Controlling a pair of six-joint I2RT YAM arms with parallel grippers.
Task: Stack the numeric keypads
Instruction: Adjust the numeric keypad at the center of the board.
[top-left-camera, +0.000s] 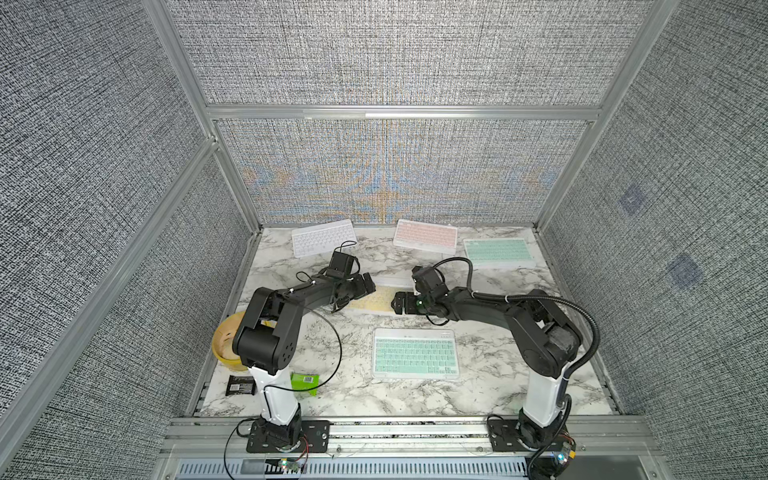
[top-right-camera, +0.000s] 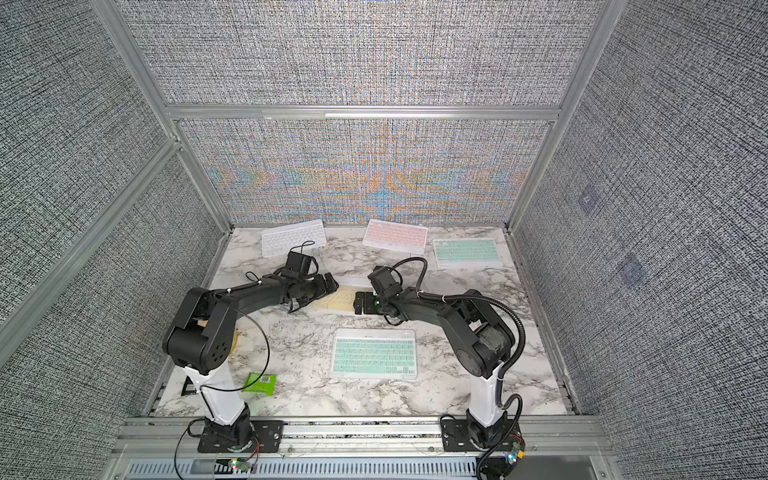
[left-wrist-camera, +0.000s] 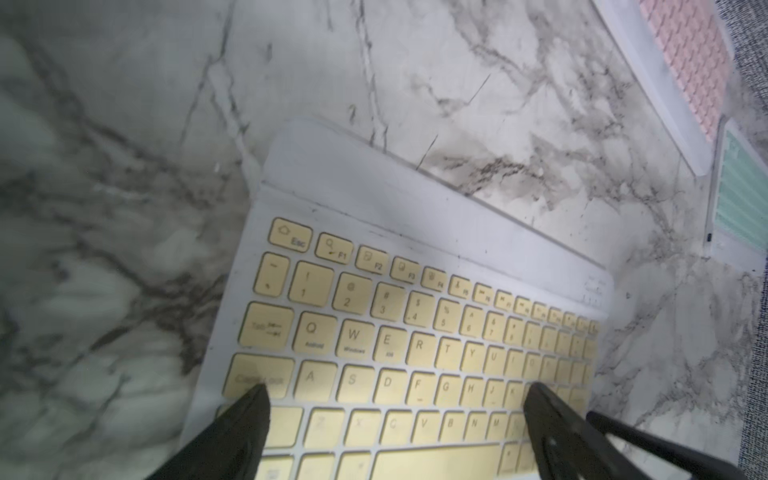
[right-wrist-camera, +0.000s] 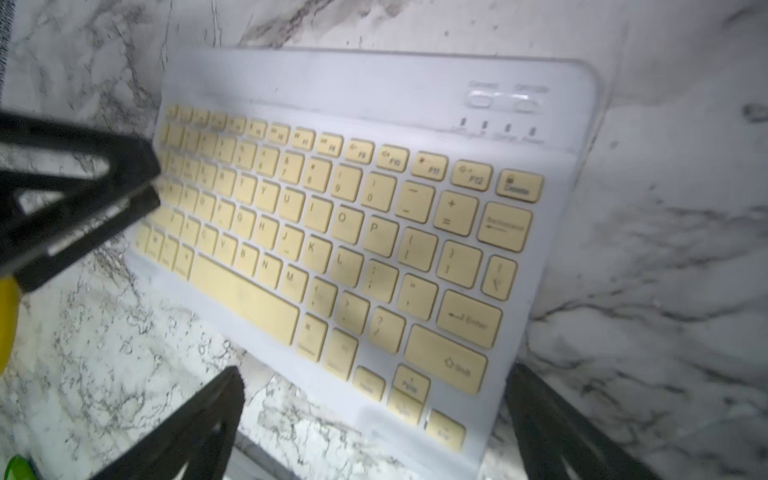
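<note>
The pale yellow keypad (top-left-camera: 380, 299) lay at the middle of the marble table (top-left-camera: 490, 374), between the two grippers. The left gripper (left-wrist-camera: 397, 390) was spread wide above its keys. The right gripper (right-wrist-camera: 374, 374) was equally wide, straddling the Shift corner, and contact could not be judged for either.

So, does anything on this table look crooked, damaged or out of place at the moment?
Nothing is spilled or broken. The white keypad and the pink keypad lie rotated askew, and the yellow keypad has dark marks on its white frame. A green packet near the front is no keypad.
</note>
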